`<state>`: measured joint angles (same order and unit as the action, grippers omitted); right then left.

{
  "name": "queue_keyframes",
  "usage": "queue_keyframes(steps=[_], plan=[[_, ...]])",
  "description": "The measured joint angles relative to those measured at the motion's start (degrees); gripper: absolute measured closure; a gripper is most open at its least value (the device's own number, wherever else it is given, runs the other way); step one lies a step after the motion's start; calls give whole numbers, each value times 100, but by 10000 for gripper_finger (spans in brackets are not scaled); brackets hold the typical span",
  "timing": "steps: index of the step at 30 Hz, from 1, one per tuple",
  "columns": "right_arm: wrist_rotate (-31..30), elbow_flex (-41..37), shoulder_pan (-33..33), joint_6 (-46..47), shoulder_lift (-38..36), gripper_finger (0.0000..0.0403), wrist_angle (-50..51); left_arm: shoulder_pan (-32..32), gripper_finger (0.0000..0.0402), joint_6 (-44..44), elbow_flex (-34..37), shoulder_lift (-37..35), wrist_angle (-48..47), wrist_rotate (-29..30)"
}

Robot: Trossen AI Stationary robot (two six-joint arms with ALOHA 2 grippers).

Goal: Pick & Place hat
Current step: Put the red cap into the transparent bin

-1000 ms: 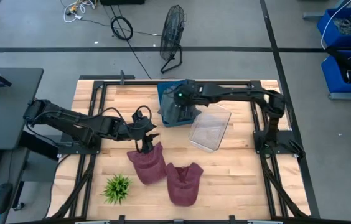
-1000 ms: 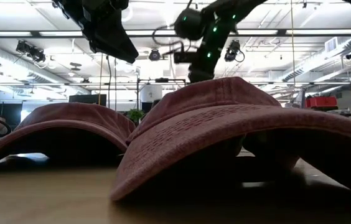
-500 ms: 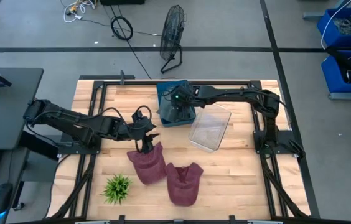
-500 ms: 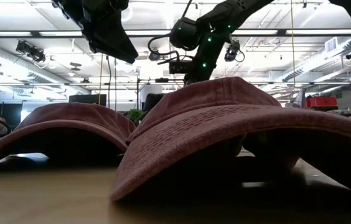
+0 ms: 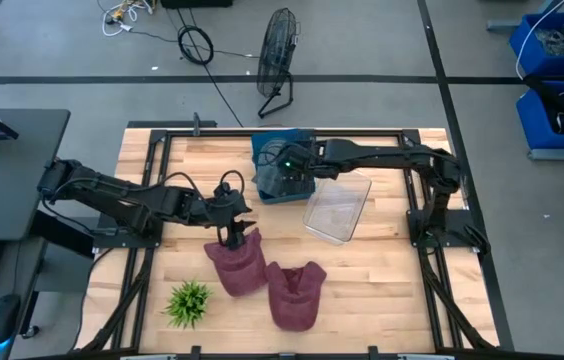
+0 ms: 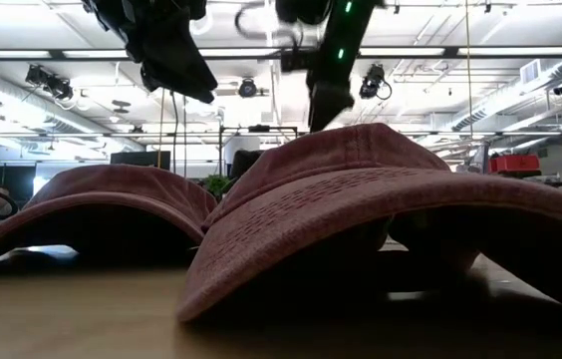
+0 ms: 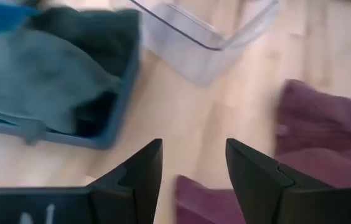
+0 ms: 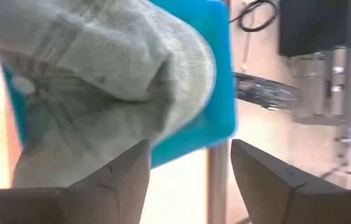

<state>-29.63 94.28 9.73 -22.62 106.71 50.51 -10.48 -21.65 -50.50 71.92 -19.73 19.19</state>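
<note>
Right gripper (image 5: 284, 172) had pulled back and risen higher over blue bin (image 5: 262, 148) since a second ago; fingers spread wide, holding nothing, grey cap (image 8: 94, 87) in bin directly beneath. Left gripper (image 5: 230, 232) stayed put, fingers parted and empty, just above maroon cap (image 5: 239, 262). Second maroon cap (image 5: 295, 292) lay beside first, touching. Clear container (image 5: 338, 204) sat just beside bin.

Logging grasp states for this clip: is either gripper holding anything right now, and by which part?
Nothing is held. The left gripper is open above the maroon hat; the right gripper is open over the grey hat in the blue bin.
</note>
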Motion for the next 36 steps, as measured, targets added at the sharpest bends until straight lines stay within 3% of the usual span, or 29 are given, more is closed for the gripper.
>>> queue_keyframes(steps=[5,9,11,17,20,25,36], plan=[[-140,269,-414,116,-426,178,547,-77,220,-553,0,0,-62,-762],[91,283,-755,451,-896,186,908,-347,220,-874,0,0,-295,-942],[574,284,-931,771,-1129,190,1184,-484,220,-997,0,0,-336,-952],[2792,67,-1610,1521,-1523,197,1236,-730,220,-1071,-2,0,-372,-737],[3155,-127,-2116,1616,-1505,197,1113,-752,220,-1071,-2,0,-397,-722],[3224,-882,-2858,1644,-1472,197,-12,-752,220,-1071,-2,0,-436,-718],[3563,-3080,-3583,2471,-1262,197,-4243,-748,220,-1071,-2,0,-446,-678]])
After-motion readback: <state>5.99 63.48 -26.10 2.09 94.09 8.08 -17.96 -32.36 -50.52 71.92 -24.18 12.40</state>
